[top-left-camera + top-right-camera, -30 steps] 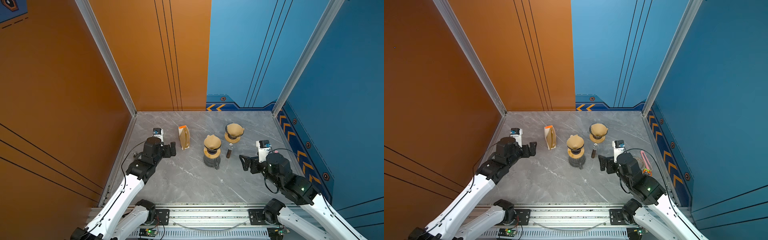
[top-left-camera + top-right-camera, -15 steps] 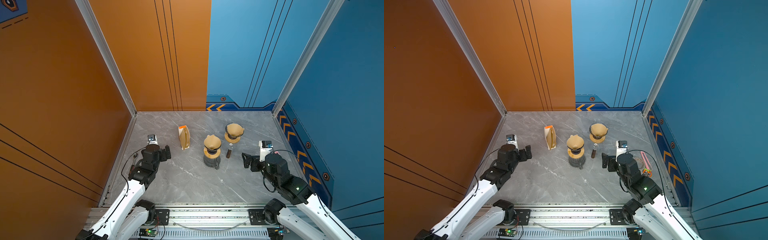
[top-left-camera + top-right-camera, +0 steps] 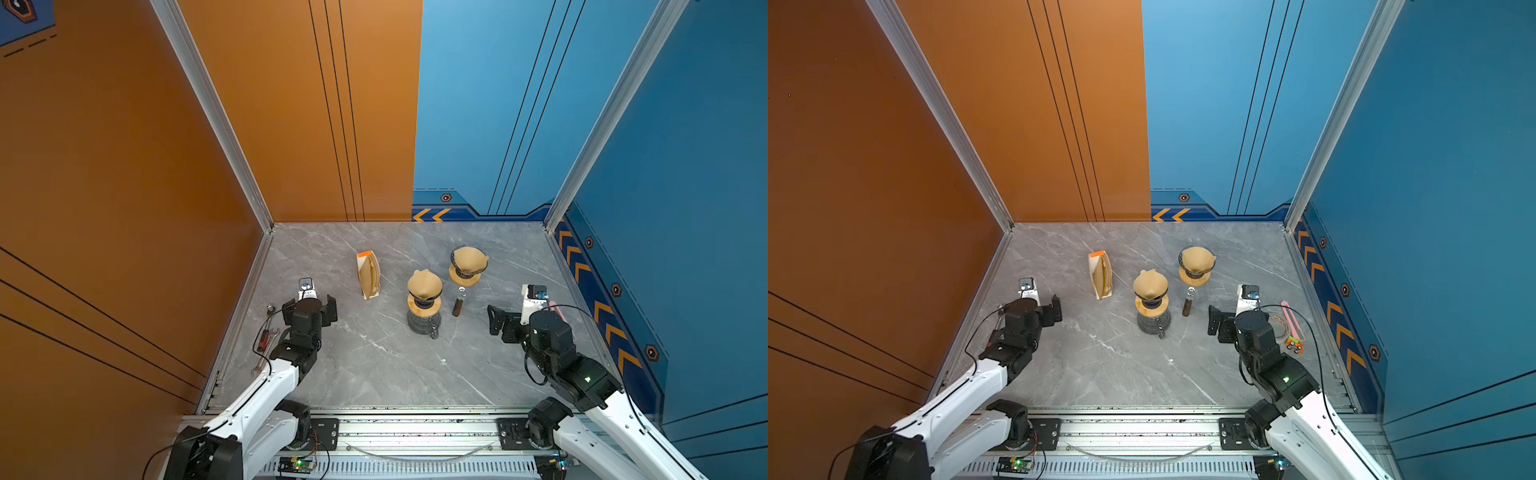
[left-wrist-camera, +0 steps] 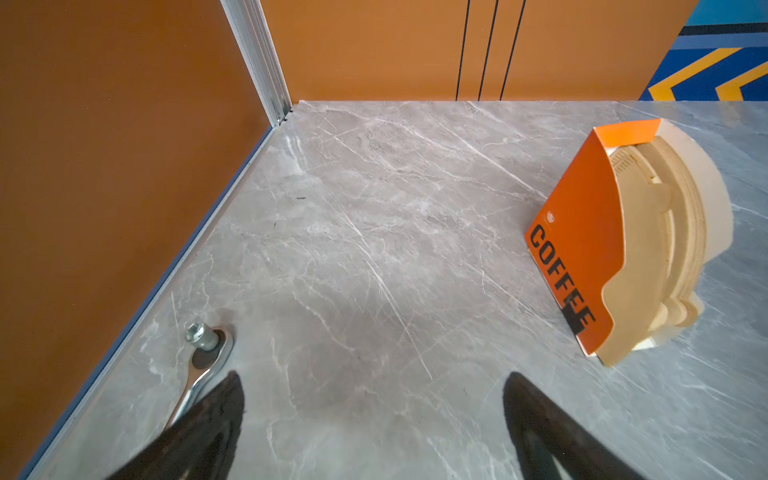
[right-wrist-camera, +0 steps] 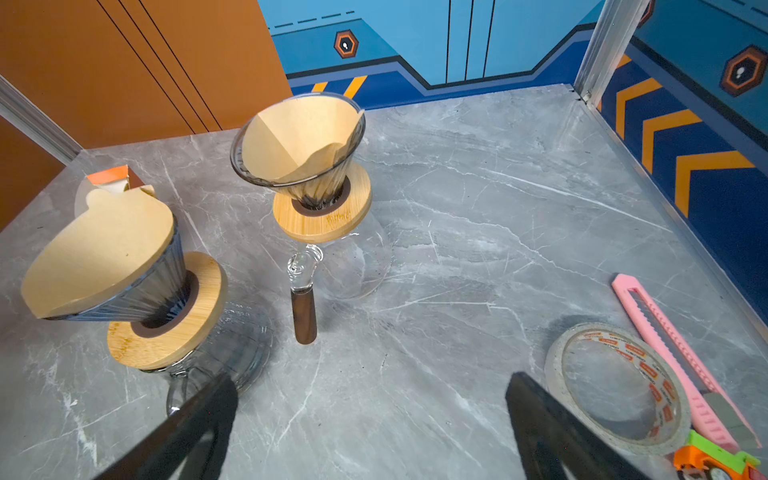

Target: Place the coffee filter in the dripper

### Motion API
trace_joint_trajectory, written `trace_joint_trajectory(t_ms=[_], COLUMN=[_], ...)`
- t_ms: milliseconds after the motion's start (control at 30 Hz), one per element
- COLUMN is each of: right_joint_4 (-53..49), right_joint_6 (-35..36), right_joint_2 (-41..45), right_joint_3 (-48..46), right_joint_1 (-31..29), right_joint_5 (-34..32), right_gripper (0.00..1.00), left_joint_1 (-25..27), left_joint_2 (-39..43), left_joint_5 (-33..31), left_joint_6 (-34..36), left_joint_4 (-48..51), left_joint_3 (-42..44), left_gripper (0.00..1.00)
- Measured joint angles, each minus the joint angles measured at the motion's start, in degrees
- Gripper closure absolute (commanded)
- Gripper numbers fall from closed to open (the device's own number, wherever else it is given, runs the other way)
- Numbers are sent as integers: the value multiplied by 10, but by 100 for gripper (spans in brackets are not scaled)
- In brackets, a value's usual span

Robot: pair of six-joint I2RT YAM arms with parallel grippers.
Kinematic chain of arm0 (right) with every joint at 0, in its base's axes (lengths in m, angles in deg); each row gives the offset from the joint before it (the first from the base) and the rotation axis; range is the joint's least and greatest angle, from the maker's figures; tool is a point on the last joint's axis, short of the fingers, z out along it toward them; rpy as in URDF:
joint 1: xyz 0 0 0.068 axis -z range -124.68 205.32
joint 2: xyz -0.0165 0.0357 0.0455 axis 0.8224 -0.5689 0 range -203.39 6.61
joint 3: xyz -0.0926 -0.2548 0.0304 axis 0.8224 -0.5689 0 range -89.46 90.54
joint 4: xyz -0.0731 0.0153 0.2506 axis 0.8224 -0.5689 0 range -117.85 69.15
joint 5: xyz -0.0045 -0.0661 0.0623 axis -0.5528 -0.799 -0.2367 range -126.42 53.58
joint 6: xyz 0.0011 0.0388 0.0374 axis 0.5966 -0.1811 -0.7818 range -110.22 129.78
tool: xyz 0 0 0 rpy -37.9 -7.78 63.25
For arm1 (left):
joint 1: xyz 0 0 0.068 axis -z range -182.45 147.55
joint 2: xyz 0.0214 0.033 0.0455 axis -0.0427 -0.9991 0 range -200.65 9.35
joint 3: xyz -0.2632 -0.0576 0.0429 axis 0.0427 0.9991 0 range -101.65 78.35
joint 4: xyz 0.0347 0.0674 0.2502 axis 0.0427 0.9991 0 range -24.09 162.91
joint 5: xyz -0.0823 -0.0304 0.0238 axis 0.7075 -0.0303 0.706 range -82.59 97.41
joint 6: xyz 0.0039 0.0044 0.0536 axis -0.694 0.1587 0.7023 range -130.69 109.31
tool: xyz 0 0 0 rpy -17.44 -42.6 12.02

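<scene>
While the left jaws and right jaws, black and tapered, hang spread wide and empty over the grey veined marble surface [image 3: 374,365], a tan paper filter [image 5: 104,253] caps the nearer ribbed glass dripper [image 5: 160,284] on its round bamboo collar. Farther back, a second filter [image 5: 299,137] lines the far dripper [image 5: 320,189] as an open cone. An orange carton [image 4: 582,249] of stacked filters stands to their left.

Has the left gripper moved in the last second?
Yes. In both top views the left gripper has drawn away from the filter box, leftward and toward the near edge.
</scene>
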Motion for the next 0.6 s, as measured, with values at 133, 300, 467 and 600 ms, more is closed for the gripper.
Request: trace_joint_trajectory(t_ms=[133, 300, 467, 600], right_joint_4=[1, 25, 46, 79], right_joint_6=[0, 0, 5, 18], right_joint_2=[-17, -24, -40, -78], right_joint_3=[-1, -23, -34, -34], right_joint_1=[6, 11, 30, 61], right_joint_5=[-12, -25, -28, -32], right_gripper=[0, 0, 0, 0], left_joint_1=[-2, -8, -10, -32], left_joint_2=[-66, -165, -239, -290], left_joint_5=[-6, -1, 10, 23], left_joint_6=[31, 62, 103, 111], left_joint_4=[-92, -209, -301, -376], left_joint_3=[7, 25, 27, 29], left_gripper=[2, 2, 2, 2])
